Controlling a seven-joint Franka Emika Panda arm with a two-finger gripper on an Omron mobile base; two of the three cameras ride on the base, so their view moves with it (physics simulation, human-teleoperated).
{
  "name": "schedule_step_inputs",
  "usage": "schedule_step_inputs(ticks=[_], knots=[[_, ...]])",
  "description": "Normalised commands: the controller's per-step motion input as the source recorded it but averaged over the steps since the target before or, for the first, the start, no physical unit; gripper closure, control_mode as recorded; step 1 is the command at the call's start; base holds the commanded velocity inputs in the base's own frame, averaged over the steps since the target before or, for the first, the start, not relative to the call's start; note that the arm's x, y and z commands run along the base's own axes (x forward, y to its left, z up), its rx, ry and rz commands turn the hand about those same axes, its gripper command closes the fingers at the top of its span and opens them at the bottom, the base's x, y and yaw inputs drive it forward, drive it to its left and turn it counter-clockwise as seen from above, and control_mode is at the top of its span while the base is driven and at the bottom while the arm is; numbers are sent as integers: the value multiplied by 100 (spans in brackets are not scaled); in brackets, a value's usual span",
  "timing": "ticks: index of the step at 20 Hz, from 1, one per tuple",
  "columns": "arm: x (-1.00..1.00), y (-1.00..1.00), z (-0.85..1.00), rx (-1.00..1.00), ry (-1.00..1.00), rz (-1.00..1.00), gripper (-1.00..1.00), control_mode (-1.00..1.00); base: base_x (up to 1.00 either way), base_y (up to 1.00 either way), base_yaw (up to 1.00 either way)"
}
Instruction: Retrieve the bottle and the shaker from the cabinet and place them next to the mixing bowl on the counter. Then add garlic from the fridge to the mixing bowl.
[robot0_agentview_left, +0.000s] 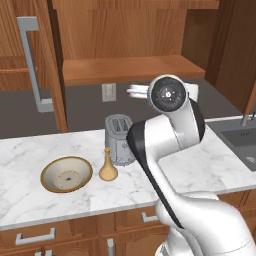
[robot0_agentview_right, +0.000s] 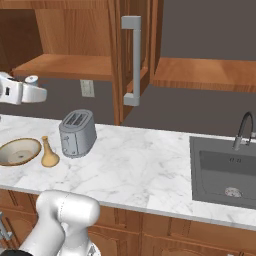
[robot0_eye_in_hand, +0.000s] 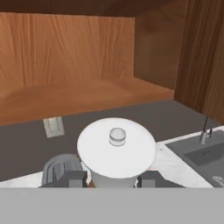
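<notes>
My gripper (robot0_eye_in_hand: 111, 178) is shut on the white shaker (robot0_eye_in_hand: 116, 151), whose round lid with a small knob sits between the two dark fingertips (robot0_eye_in_hand: 148, 178). The right base view shows the shaker (robot0_agentview_right: 35, 93) held in the air at the far left, above the counter and below the open cabinet shelf (robot0_agentview_right: 65, 66). A tan bottle (robot0_agentview_left: 108, 167) stands upright on the marble counter just right of the mixing bowl (robot0_agentview_left: 66, 174). The same bottle (robot0_agentview_right: 48, 154) and bowl (robot0_agentview_right: 19, 151) appear at the left in the right base view. Garlic and fridge are out of view.
A grey toaster (robot0_agentview_left: 118, 137) stands close behind the bottle. The cabinet door (robot0_agentview_left: 32, 65) with its long grey handle hangs open on the left. A sink (robot0_agentview_right: 225, 172) with a faucet (robot0_agentview_right: 242, 130) lies at the counter's right end. My arm (robot0_agentview_left: 165, 135) rises over the counter's middle.
</notes>
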Motion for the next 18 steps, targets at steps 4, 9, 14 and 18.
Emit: schedule_step_inputs(ticks=[4,9,14,18], knots=[[-61,33,-55,6,0,-7,100,-100,0,0,0],[-92,33,-99,0,-1,-2,100,-100,0,0,0],[-74,23,-100,0,0,0,100,-100,0,0,0],[-59,12,-100,0,-5,0,100,-100,0,0,0]])
